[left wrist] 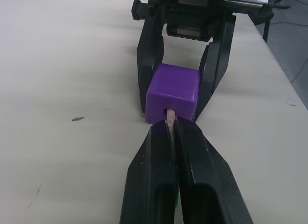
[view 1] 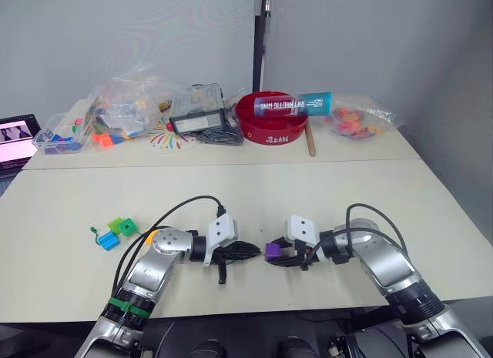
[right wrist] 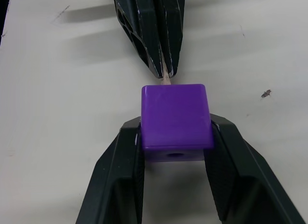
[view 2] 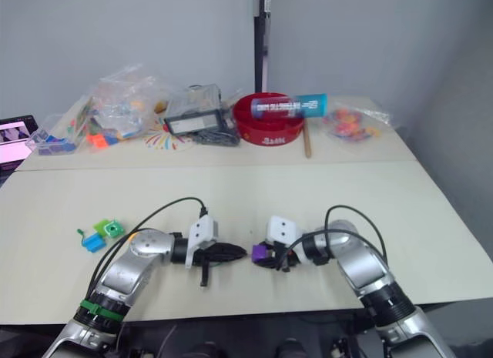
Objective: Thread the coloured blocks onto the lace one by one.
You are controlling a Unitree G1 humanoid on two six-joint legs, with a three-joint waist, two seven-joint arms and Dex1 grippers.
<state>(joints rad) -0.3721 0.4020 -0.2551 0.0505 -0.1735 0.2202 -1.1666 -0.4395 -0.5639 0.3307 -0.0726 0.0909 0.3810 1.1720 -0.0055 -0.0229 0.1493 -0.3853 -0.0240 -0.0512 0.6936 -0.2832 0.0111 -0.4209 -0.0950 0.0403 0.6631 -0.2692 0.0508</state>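
You have a smooth, matte pale counter (view 1: pixel 254 196) under you, and near its front edge the right end effector (right wrist: pixel 174 137) clamps the purple block (right wrist: pixel 175 119), a light, hard, glossy plastic cube with rounded edges, squarely by two opposite flat faces so its bore stays clear. Facing it, the left end effector (left wrist: pixel 172 130) is pinched narrow on the lace's pale stiff tip (left wrist: pixel 169 119), which seems just to enter the hole; grip that close, since the cord behind is probably limp.
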